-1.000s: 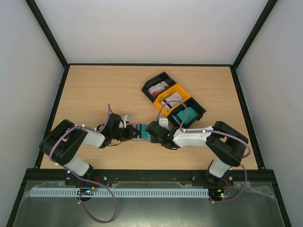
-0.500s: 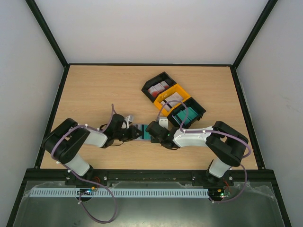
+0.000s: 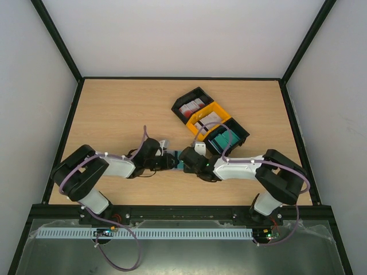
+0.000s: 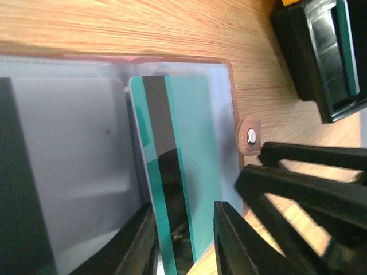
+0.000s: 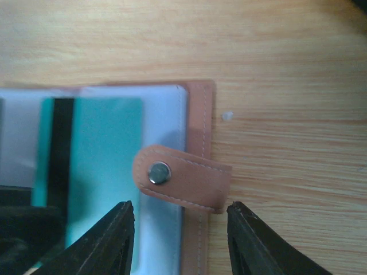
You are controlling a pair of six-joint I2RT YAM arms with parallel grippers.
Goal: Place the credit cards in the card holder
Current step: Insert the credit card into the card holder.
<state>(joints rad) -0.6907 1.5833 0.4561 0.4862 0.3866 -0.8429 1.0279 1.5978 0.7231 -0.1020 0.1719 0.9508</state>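
Looking for your card holder (image 5: 198, 114), where is it?

In the overhead view it lies open on the table (image 3: 114, 114), low in the centre of the frame, where your left arm (image 3: 114, 166) and right arm (image 3: 241, 167) meet. The trays (image 3: 207, 119) sit up and to the right of it.

And the teal card (image 4: 195, 143)?

Flat over the holder's clear pocket, dark stripe up, mid-frame in your left wrist view. Whether it is inside the pocket, I cannot tell.

Your left gripper (image 4: 183, 216)?

Its fingers are slightly apart at the bottom edge, over the card's near end, pinching nothing.

The right gripper (image 5: 180, 206)?

Spread wide at the bottom of its view, with the snap tab (image 5: 183, 180) between the fingertips. Whether they touch it, I cannot tell.
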